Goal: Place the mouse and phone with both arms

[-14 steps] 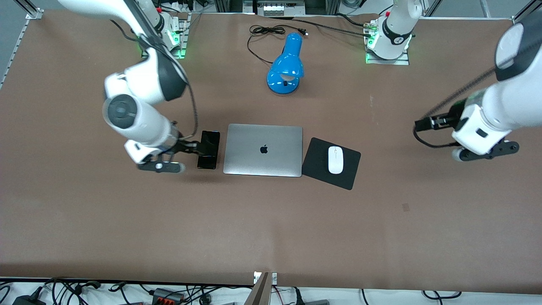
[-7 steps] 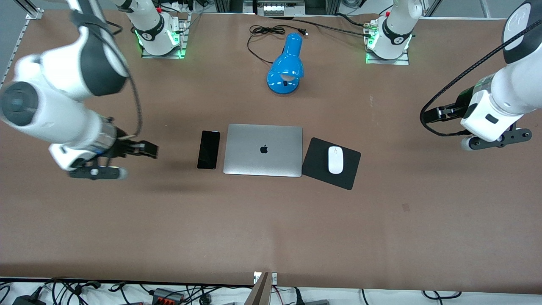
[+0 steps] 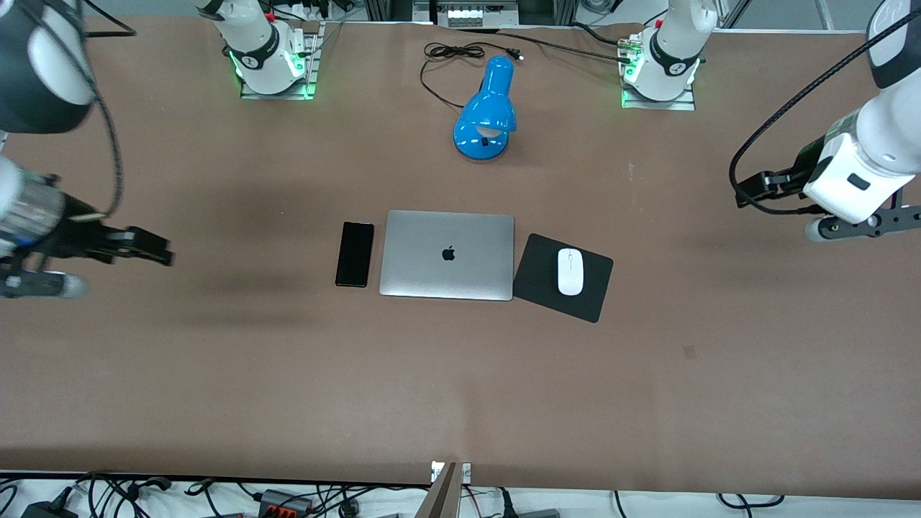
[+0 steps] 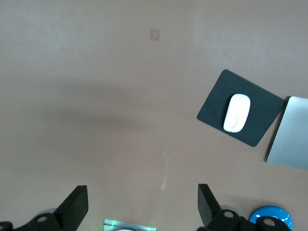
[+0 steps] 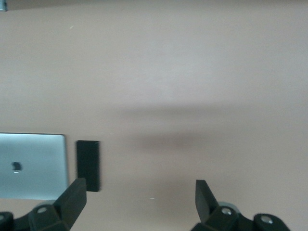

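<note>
White and smooth, the mouse (image 3: 570,271) lies on the black pad (image 3: 597,302), at the laptop (image 3: 447,255) edge facing the left arm's end of the table; you should find it light and rigid, but its rounded shell looks slippery, so pinch it across the narrow waist, a finger on each long flank. Beside the laptop's other edge, toward the right arm's end, the phone (image 3: 355,254) lies flat on the brown table (image 3: 460,388); judge it stiff, thin, glossy and fragile-faced, so close on its two long edges near the middle and come in low, since little height stands proud of the surface. Neither is held: your right gripper (image 3: 155,248) hangs released over bare table well apart from the phone, and your left gripper (image 3: 752,188) hangs released, well apart from the mouse. Farthest off stands the blue lamp (image 3: 486,111)
</note>
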`<state>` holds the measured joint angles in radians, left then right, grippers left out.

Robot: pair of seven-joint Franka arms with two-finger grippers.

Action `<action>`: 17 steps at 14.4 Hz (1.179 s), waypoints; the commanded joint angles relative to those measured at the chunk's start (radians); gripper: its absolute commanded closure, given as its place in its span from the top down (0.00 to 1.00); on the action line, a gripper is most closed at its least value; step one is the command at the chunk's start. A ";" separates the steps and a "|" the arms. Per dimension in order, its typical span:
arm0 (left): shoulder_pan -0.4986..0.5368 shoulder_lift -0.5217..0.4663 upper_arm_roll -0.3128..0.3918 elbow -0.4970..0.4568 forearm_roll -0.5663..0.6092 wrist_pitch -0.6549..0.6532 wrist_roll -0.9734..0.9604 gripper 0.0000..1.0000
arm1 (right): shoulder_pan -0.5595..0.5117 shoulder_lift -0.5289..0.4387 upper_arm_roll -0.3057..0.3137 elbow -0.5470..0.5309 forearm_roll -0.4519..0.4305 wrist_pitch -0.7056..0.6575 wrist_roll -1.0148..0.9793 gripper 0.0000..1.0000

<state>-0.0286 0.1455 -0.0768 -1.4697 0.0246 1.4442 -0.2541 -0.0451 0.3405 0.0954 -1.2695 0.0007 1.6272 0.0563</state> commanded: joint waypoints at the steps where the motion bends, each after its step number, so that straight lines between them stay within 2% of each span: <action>1: -0.010 -0.038 0.005 -0.034 -0.003 -0.004 0.021 1.00 | 0.027 -0.032 -0.090 0.001 -0.001 -0.018 -0.113 1.00; 5: 0.016 -0.038 0.012 -0.028 -0.049 0.013 0.022 1.00 | 0.025 -0.086 -0.094 -0.026 -0.005 -0.018 -0.096 1.00; 12: 0.019 -0.040 0.012 -0.027 -0.048 0.050 0.022 1.00 | 0.021 -0.285 -0.097 -0.335 -0.036 0.112 -0.105 1.00; 17: 0.019 -0.040 0.011 -0.028 -0.045 0.054 0.030 1.00 | 0.020 -0.396 -0.097 -0.478 -0.025 0.115 -0.105 1.00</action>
<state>-0.0099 0.1335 -0.0708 -1.4713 -0.0054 1.4871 -0.2499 -0.0335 0.0258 0.0053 -1.6503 -0.0241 1.7140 -0.0393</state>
